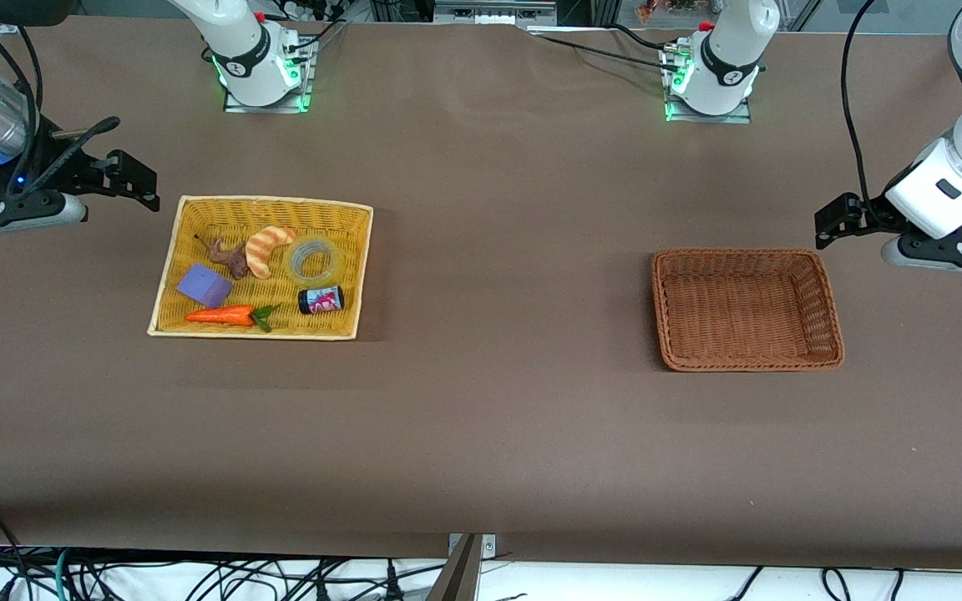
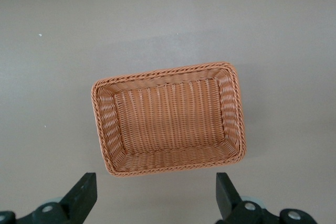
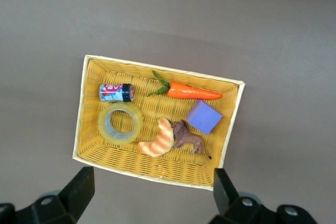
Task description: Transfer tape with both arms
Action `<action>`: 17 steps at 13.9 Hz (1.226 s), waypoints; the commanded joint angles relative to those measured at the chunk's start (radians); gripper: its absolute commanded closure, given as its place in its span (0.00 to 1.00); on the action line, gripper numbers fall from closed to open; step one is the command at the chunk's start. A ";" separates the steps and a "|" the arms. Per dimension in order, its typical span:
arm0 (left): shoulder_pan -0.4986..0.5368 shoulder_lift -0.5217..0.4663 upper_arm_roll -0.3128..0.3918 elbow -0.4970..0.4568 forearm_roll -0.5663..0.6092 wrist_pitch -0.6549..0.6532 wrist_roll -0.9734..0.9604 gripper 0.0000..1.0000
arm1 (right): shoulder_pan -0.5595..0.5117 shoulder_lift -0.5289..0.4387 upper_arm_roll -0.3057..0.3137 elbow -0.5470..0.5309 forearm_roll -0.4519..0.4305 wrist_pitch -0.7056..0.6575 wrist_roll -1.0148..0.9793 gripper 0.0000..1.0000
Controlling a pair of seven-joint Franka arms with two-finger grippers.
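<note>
Tape: the tape [image 1: 315,260] lay flat in the yellow basket [image 1: 165,284], in the part toward the middle of the surface; in the right wrist view it [image 3: 120,123] showed as a translucent ring with a grey core.
Tape's neighbours: the can [image 1: 321,300] lay on its side just beside the tape, nearer to the front camera; the croissant [image 1: 267,249] lay just beside the tape, toward the right arm's end of the surface.
Other contents: a brown animal figure [image 1: 229,257] touched the croissant; a purple block [image 1: 204,285] lay near the figure; the carrot [image 1: 226,315] lay along the basket's edge nearest the front camera.
Yellow basket: it stood on the surface [image 1: 498,209] toward the right arm's end.
Brown basket: the brown basket [image 1: 830,317] stood toward the left arm's end, well apart from the yellow one, with nothing in it [image 2: 234,108].
Right pincer: the right pincer [image 1: 132,182] hung over the bare surface beside the yellow basket, on the side of the right arm's end; its fingers [image 3: 79,190] stood wide apart and held nothing.
Left pincer: the left pincer [image 1: 833,219] hung over the bare surface beside the brown basket, on the side of the left arm's end; its fingers [image 2: 84,195] stood wide apart and held nothing.
Contact: neither pincer touched the tape or a basket.
</note>
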 commanded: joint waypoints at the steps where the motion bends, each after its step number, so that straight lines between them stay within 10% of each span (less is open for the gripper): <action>1: -0.003 -0.005 0.000 0.020 -0.001 -0.035 0.018 0.00 | -0.009 0.002 0.019 0.018 -0.039 -0.003 -0.002 0.00; 17: -0.013 -0.004 -0.001 0.035 -0.001 -0.051 0.018 0.00 | -0.006 0.005 0.022 0.029 -0.043 -0.018 -0.011 0.00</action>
